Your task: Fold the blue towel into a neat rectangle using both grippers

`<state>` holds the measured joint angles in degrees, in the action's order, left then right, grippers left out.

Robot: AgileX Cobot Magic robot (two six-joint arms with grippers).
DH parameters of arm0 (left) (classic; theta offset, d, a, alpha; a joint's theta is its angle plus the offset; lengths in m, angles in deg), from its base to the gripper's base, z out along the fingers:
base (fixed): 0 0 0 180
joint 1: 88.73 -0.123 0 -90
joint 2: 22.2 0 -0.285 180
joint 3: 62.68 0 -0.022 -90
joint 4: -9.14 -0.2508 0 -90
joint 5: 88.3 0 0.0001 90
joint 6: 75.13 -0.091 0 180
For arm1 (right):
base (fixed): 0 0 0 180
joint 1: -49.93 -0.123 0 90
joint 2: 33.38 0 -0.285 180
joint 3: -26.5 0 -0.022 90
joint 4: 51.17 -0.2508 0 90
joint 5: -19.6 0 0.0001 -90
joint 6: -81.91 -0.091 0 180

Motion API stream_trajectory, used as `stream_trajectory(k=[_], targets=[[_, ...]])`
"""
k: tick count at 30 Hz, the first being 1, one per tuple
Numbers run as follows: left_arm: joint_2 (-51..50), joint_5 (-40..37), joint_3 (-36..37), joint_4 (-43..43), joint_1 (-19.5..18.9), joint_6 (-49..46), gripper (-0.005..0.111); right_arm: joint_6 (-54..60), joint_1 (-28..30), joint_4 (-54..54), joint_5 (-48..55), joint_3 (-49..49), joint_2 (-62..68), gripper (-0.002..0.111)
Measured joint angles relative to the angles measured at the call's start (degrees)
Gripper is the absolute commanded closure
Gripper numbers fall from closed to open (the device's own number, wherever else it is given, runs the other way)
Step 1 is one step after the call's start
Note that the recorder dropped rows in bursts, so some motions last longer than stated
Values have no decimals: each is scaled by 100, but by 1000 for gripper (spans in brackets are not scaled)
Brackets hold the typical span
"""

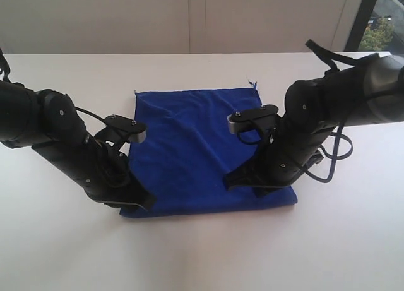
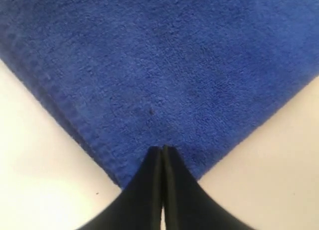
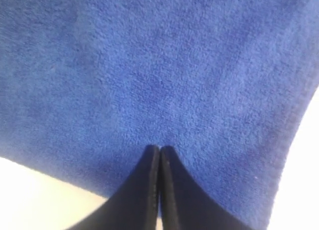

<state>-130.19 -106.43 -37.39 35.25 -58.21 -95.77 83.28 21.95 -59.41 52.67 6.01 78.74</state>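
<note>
The blue towel [image 1: 189,146] lies spread flat on the white table [image 1: 202,253], roughly square. My left gripper [image 1: 140,202] is down at its near left corner. In the left wrist view the gripper [image 2: 163,149] is shut, its tips resting on the towel [image 2: 164,65] just inside that corner. No cloth shows between the jaws. My right gripper [image 1: 243,180] is down near the near right corner. In the right wrist view it [image 3: 159,149] is also shut, tips on the towel [image 3: 164,65] close to its hem.
Bare white tabletop surrounds the towel on all sides. A pale wall [image 1: 189,19] stands behind the table, with a window [image 1: 385,19] at the far right. Loose black cables [image 1: 334,152] hang from the right arm.
</note>
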Motion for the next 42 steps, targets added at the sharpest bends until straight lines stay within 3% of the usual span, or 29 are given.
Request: stream_trajectory(k=[22, 42], targets=[[-167, -21, -10, 20, 0, 57, 107, -59, 0, 305, 227, 0, -127, 108], [-167, -30, -10, -9, 0, 68, 107, -1539, 59, 2002, 687, 0, 155, 108]])
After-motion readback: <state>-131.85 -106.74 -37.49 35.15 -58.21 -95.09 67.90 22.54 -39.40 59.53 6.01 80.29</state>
